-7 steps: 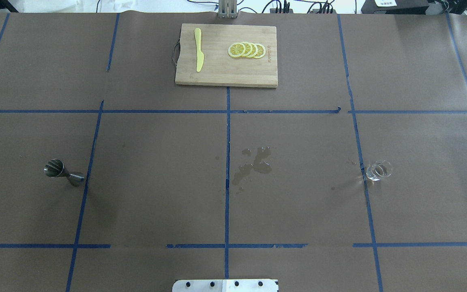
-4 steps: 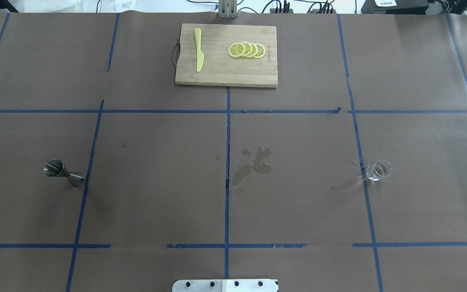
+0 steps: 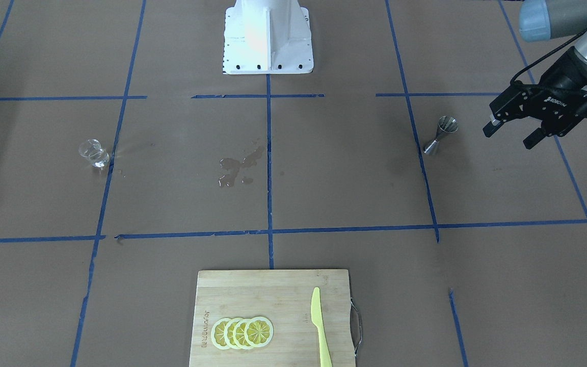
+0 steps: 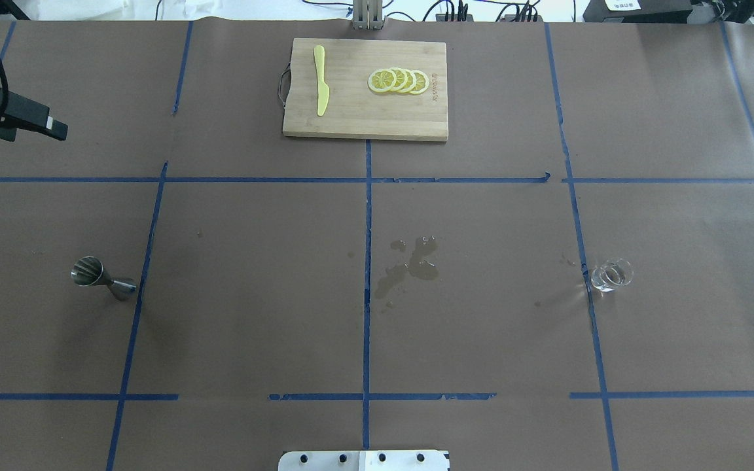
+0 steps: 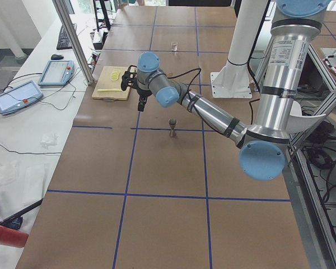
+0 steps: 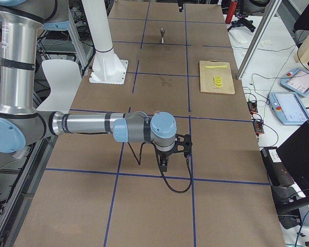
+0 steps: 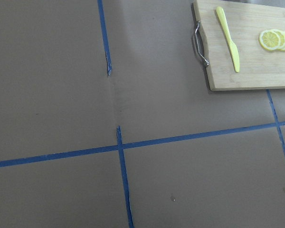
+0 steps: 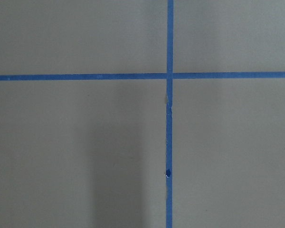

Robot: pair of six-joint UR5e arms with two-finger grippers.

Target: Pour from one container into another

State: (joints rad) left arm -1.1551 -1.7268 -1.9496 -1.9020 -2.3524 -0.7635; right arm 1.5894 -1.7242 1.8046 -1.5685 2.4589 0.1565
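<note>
The clear glass cup (image 4: 611, 275) stands on the brown table at the right, also visible in the front view (image 3: 93, 152). On the left side the steel jigger (image 4: 99, 276) stands upright on its narrow end (image 3: 441, 133). My left gripper (image 3: 507, 138) hangs open and empty above the table, out past the jigger toward the table's left end, apart from it. The right gripper (image 6: 165, 160) shows only in the exterior right view, pointing down over bare table. It is open.
A wet spill (image 4: 410, 265) marks the paper at the table's middle. A wooden cutting board (image 4: 351, 104) at the far middle carries a yellow knife (image 4: 320, 78) and lemon slices (image 4: 398, 80). The robot's base plate (image 4: 364, 460) sits at the near edge.
The left gripper has come into the overhead view from the left edge and moved rightward. The cup, the jigger and the spill have not moved.
</note>
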